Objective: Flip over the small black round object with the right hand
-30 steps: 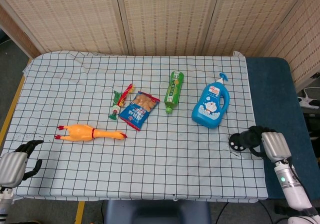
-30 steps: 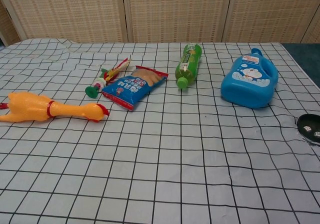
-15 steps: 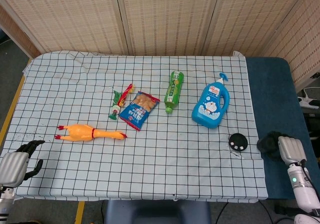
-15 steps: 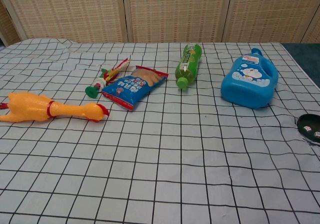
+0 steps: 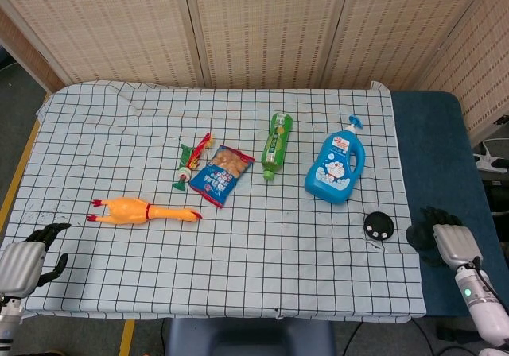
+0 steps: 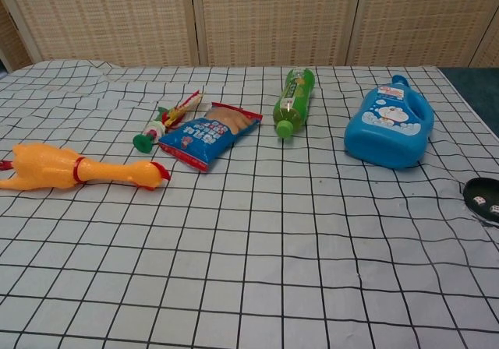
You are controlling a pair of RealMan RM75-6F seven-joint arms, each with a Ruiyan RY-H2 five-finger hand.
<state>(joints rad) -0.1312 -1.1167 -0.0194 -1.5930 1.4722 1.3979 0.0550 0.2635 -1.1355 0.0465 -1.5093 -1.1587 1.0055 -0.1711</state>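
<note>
Head view: tabletop (image 5: 238, 276) draped in a white cloth with a black grid, slightly rumpled at the far left; woven reed screens (image 5: 262, 22) behind. Small black round object (image 5: 378, 226) lies flat near the cloth's right edge, below the glossy blue plastic jug (image 5: 336, 168). Right hand (image 5: 440, 238) hangs just off that edge over blue fabric, apart from the object, dark fingers curled, holding nothing. Left hand (image 5: 28, 257) hovers over the near-left corner, fingers loosely spread.
</note>
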